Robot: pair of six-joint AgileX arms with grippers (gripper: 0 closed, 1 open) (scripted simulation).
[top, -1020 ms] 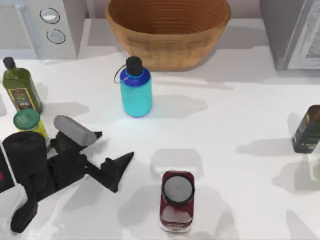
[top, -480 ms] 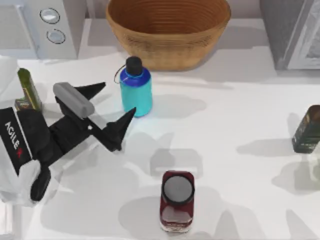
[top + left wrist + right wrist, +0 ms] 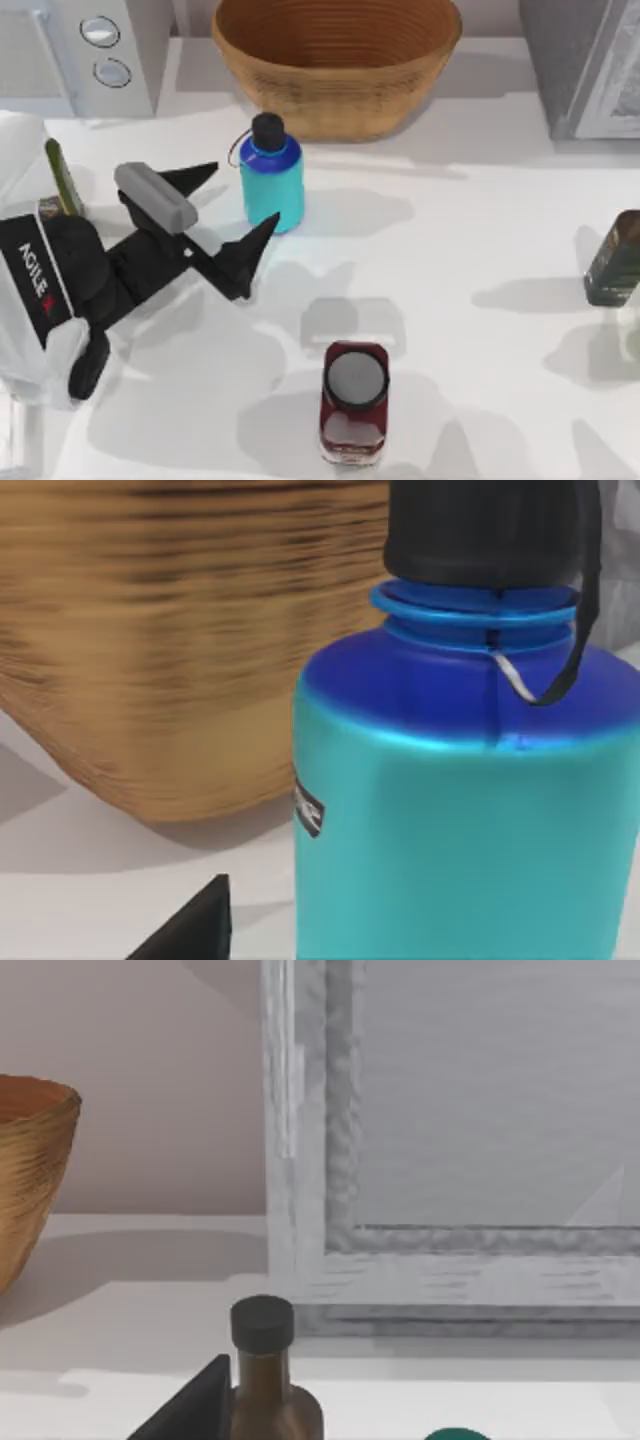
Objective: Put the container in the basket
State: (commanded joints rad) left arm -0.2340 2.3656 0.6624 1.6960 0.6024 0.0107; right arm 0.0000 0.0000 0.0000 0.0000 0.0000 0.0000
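Note:
The container [image 3: 272,182], a cyan bottle with a blue shoulder and black cap, stands upright just in front of the basket [image 3: 330,85], a big woven wicker bowl at the table's back. My left gripper [image 3: 237,200] is open right beside the bottle's left side; one fingertip [image 3: 205,174] is short of it and the other reaches its base. From the left wrist the bottle [image 3: 470,810] looms very close, with the basket wall [image 3: 150,650] behind it and one fingertip [image 3: 190,932] low down. A fingertip [image 3: 195,1410] of my right gripper sits far to one side.
A dark red jar [image 3: 353,400] stands near the front centre. An olive bottle [image 3: 60,180] is half hidden behind my left arm. A dark bottle [image 3: 612,258] stands at the right edge, also close to the right wrist [image 3: 265,1380]. Grey appliances [image 3: 100,50] occupy both back corners.
My left arm has swung up from the front left towards the cyan bottle, staying open; in the last half second it crept slightly closer. The bottle has not moved.

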